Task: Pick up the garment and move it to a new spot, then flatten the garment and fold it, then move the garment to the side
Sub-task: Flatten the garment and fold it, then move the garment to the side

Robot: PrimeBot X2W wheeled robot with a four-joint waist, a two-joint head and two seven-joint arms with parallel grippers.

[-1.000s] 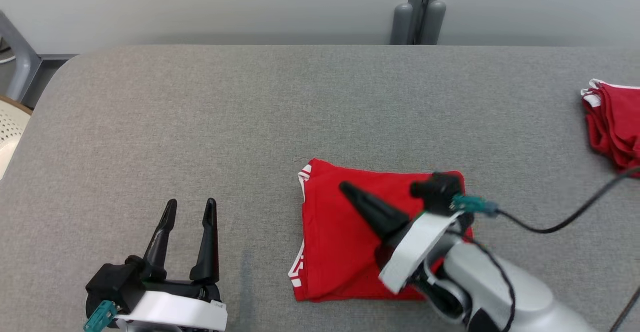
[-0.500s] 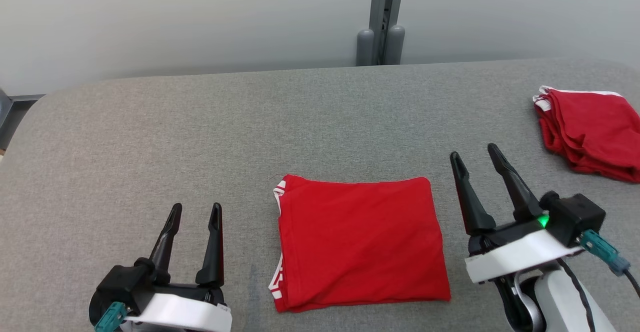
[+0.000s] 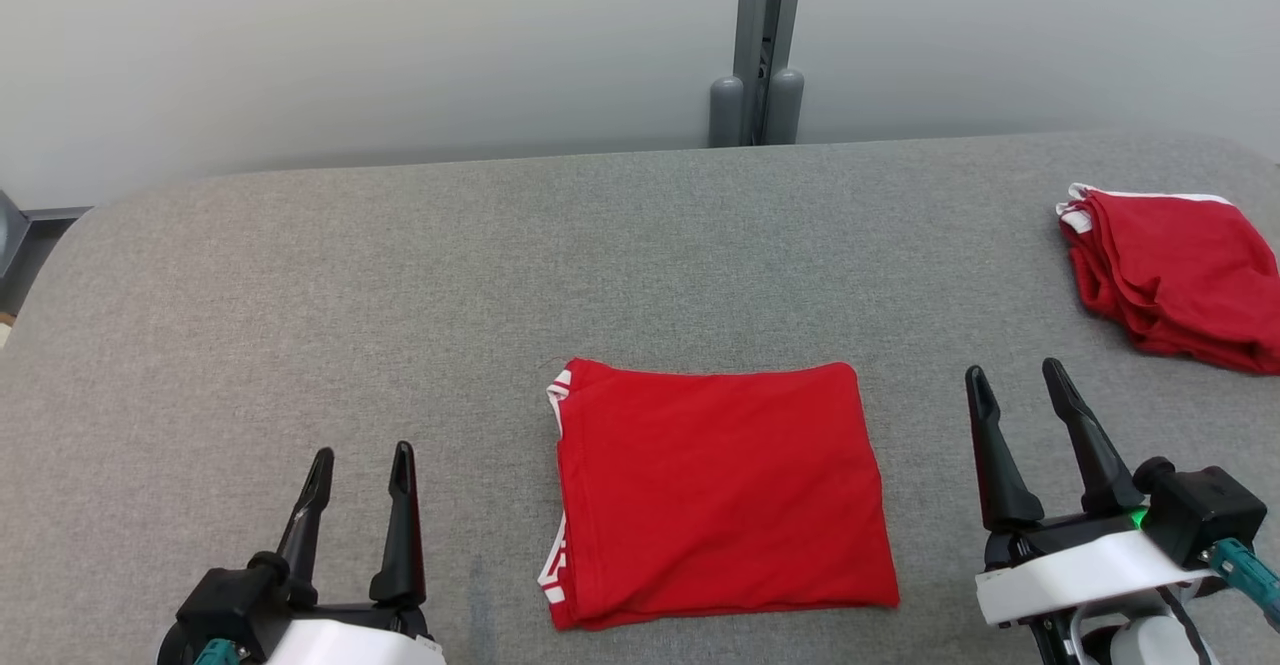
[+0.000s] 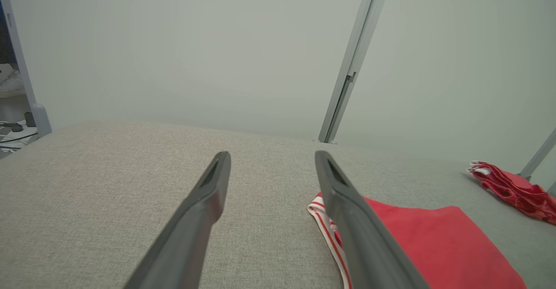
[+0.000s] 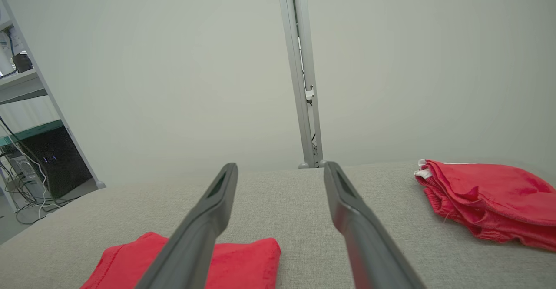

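A red garment with white trim [image 3: 715, 490] lies folded into a flat rectangle at the front middle of the grey table [image 3: 400, 275]. It also appears at the lower right of the left wrist view [image 4: 434, 245] and the lower left of the right wrist view [image 5: 234, 260]. My left gripper [image 3: 360, 460] stands open to the garment's left, with nothing between its fingers [image 4: 208, 193]. To the right of the garment my right gripper [image 3: 1015, 380] is open and holds nothing, its fingers [image 5: 343, 193] pointing toward the back wall.
A pile of red folded garments [image 3: 1170, 275] sits at the table's far right edge, also seen in the right wrist view [image 5: 486, 202]. A grey post [image 3: 757, 45] rises behind the table. Shelving with cables [image 5: 30, 150] stands off to the left.
My right gripper has lifted off the folded garment and pulled back to its right side, open. The head camera shifted, so the whole scene sits lower and more to the left.
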